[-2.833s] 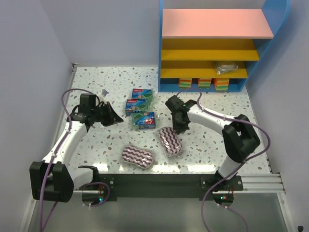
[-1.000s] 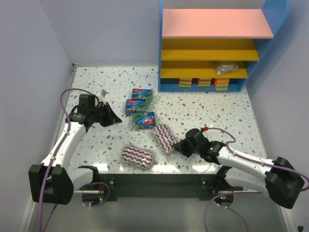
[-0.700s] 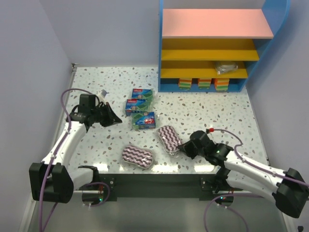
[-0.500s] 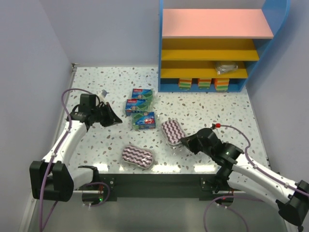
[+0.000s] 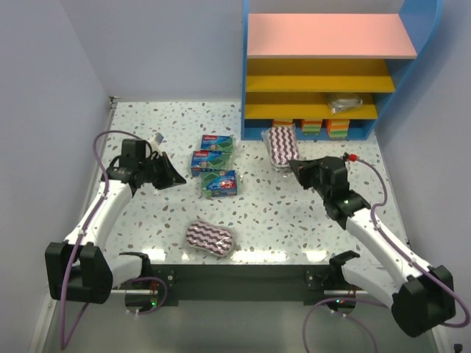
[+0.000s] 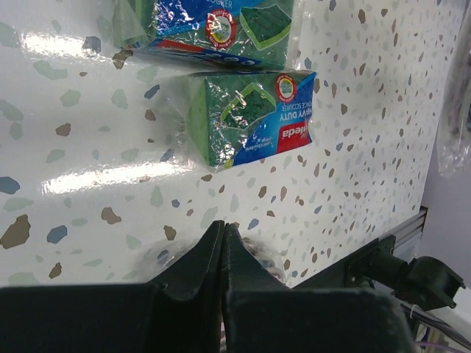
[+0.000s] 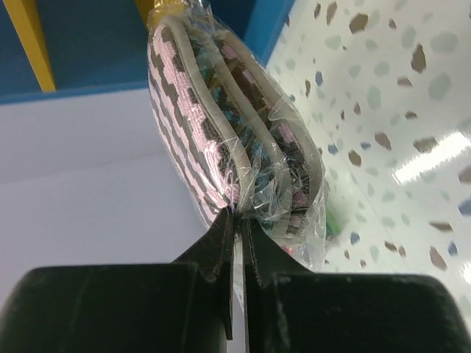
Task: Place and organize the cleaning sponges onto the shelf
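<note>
A: Right end effector [image 5: 289,164]?
B: Pinched tight on the wrap edge of a striped pad [image 5: 280,143], held off the bench [image 5: 147,129], just in front of the shelf [image 5: 331,35] by its bottom row

A: And the left end effector [image 5: 179,183]?
B: Pressed together, gripping nothing. Well above the bench, just left of three green packs [image 5: 208,162], near but not touching

A: Anything more from the right wrist?
B: Fingers [image 7: 212,254] meeting on the clear film at the near end of the pad [image 7: 221,140] only, not around its body. Pad seen edge-on, layers showing through the wrap, blue shelf wall [image 7: 88,44] close behind. None of that readable from above

A: From the left wrist?
B: Closed fingertips [image 6: 208,246] over speckled bench [image 6: 73,169], one of the green packs [image 6: 250,121] just ahead, another cut off at the top edge. Labels legible here, mere colour patches from above

A: Only from the top?
B: Second pad [image 5: 210,237] lying flat near the front edge, between the two arms. On the shelf, three sponge blocks [image 5: 311,126] side by side in the bottom row, and a grey pack [image 5: 344,102] on the yellow board above, toward the right
</note>
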Action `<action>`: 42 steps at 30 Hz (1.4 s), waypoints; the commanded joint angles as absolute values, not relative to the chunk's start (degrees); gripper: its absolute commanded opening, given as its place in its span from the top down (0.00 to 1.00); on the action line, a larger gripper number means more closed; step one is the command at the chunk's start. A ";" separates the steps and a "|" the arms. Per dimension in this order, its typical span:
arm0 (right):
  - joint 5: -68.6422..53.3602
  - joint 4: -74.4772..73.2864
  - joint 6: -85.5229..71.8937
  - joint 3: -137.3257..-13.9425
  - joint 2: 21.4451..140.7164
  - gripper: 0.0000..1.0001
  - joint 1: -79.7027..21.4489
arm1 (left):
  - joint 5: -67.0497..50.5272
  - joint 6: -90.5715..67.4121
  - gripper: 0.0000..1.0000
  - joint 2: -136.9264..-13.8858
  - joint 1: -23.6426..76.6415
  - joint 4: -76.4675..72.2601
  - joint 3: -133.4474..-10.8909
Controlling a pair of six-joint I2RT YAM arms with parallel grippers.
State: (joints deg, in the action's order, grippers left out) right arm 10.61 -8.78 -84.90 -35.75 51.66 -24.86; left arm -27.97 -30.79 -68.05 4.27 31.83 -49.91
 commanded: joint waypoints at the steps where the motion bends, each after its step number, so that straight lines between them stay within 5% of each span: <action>1: 2.40 7.80 -81.74 -39.02 58.25 1.00 -18.57 | -27.68 -29.53 1.00 -67.94 4.39 30.94 -52.47; 9: -3.60 16.79 -81.30 -45.96 67.76 1.00 -12.05 | -27.86 -29.09 1.00 -68.82 4.39 30.68 -52.82; 42: -5.89 11.25 -81.03 -76.46 103.79 1.00 -1.23 | -25.05 -29.27 1.00 -69.17 3.78 31.29 -52.73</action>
